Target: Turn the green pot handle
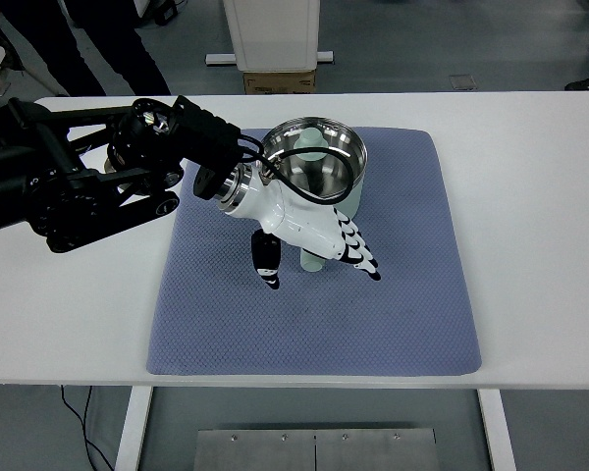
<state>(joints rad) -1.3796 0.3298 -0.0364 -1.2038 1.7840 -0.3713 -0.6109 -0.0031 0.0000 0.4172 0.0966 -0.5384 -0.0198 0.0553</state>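
Nearest the camera, the white counter (530, 294) carries a blue-grey mat (314, 314), and on the mat's far half sits the green pot (324, 172) with its steel inside showing. Its handle (312, 261) sticks out toward the near edge, long axis running near to far, and only the tip shows below the palm. Over that handle hangs the left hand (309, 231), come in from the left side; the thumb (266, 263) drops on the handle's left, the other fingers (358, 253) slope down on its right, so the handle lies between them. They look loosely apart and I cannot tell that they press it. Turning the pot would seem to call for closing on that handle first. No right hand shows. Beyond the counter are a grey floor, a white stand and a person's dark legs at far left
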